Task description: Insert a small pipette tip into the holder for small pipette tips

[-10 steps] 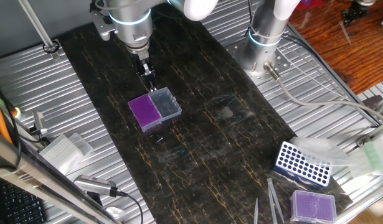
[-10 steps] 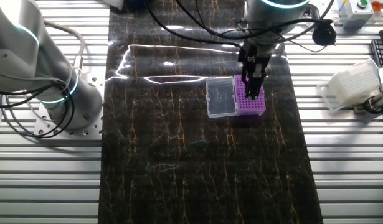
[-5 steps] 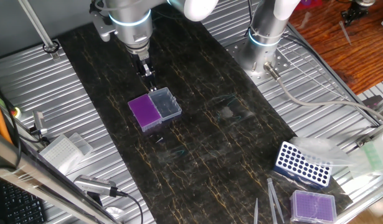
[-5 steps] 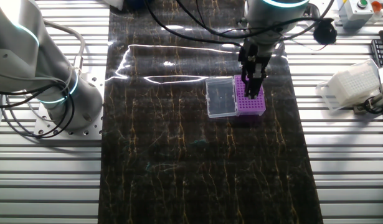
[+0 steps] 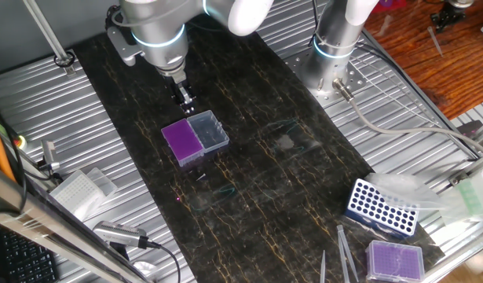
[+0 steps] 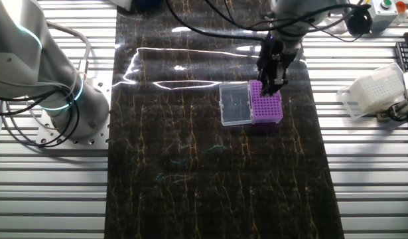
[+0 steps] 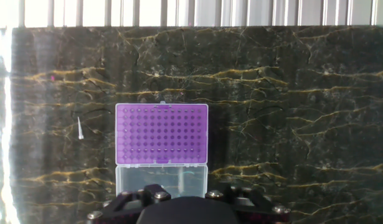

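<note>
Gripper [image 6: 275, 85] is at about the same height as a second ago; it now hangs above the holder's far edge. Can't tell whether the jaws are spread or pinching: too small in both fixed views, fingertips out of the hand view. A tip [image 7: 80, 128] lies loose on the tabletop [image 7: 291, 93], just beside the purple grid. No tip visibly seated, so I'd judge insertion not done; picking up that tip likely comes next.

A robot lab bench: aluminium-slat table [image 5: 107, 149], dark marbled mat [image 5: 249, 173], blue tube rack [image 5: 382, 207], purple pipette-tip boxes [image 5: 395, 260].
</note>
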Robot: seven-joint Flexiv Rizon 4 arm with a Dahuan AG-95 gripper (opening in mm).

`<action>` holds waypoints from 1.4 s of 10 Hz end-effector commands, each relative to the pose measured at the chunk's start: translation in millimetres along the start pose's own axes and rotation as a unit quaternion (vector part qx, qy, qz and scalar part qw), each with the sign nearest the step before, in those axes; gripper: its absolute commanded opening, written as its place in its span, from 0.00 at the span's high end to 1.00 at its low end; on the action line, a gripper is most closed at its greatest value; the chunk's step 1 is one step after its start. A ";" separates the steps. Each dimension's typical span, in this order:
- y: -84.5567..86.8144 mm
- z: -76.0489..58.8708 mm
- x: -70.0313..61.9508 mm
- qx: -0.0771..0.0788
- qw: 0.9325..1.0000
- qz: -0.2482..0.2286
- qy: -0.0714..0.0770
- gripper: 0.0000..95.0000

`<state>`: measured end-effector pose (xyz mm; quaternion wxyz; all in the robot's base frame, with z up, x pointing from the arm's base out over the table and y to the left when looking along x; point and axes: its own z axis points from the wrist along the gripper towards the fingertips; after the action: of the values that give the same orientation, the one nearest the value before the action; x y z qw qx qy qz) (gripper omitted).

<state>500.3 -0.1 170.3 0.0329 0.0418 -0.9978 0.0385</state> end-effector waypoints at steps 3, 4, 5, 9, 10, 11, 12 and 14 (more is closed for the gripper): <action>0.1 0.3 0.2 0.000 1.000 -0.004 0.000 1.00; 0.1 0.3 0.2 0.000 1.000 -0.005 0.000 1.00; 0.1 0.2 0.2 0.001 1.000 -0.004 0.000 1.00; 0.1 0.2 0.2 0.001 1.000 -0.007 0.000 1.00; 0.1 0.2 0.2 0.001 1.000 -0.007 0.000 1.00; 0.2 0.3 0.1 0.001 1.000 -0.008 0.000 1.00; 0.3 0.3 0.0 0.001 1.000 -0.009 0.000 1.00; 0.9 0.5 -0.9 0.002 1.000 -0.009 0.000 1.00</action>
<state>501.2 0.9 169.6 0.0335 0.0502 -0.9974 0.0399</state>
